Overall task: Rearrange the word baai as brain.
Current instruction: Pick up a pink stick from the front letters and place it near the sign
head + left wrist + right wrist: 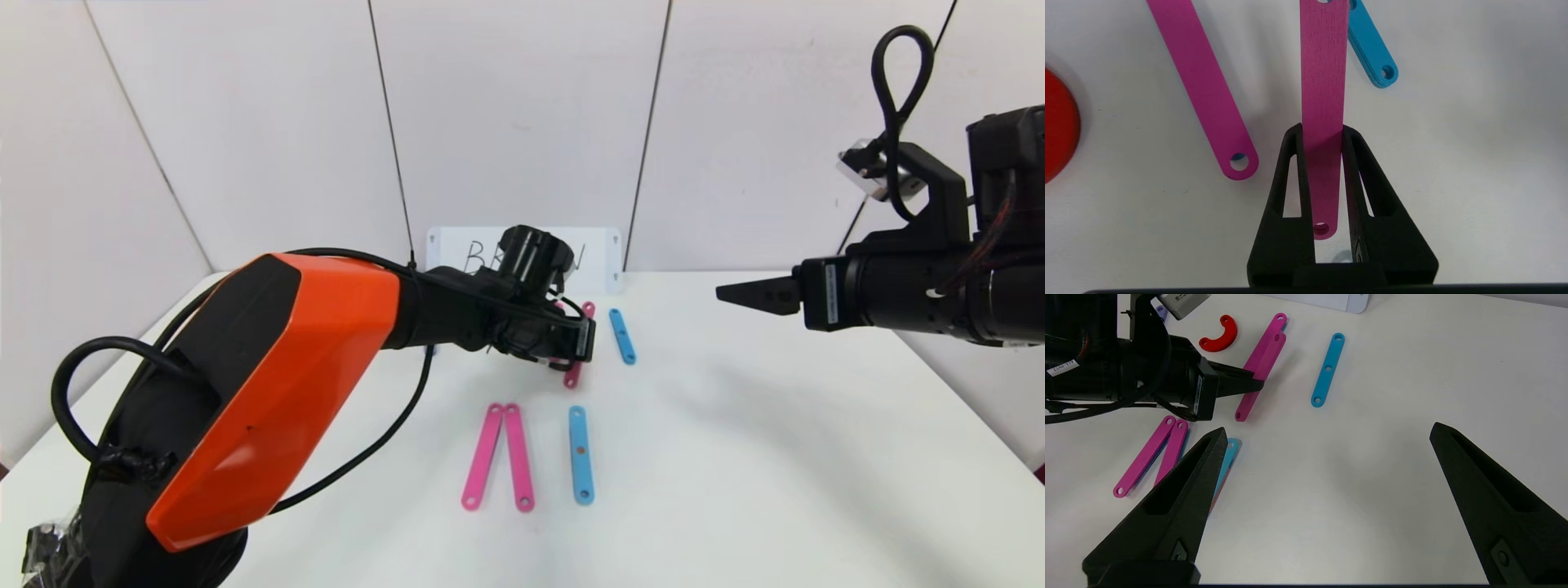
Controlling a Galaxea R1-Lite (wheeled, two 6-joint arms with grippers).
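In the head view, the left pincer [581, 343] is low over the white table [775, 457], among the letter strips. In the left wrist view, its fingers [1294, 179] are clamped on a pink strip [1323, 81]. In the right wrist view, the right pincer [1327, 502] hangs wide apart above the table.

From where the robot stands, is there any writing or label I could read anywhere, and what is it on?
"BR" and a final "N": black handwriting on the white card against the back wall; the left arm hides the middle letters.
A white sticker on the left arm's wrist: print too small and tilted to read.
A white label on the right arm's wrist: too small to read.
The plastic strips carry no text.
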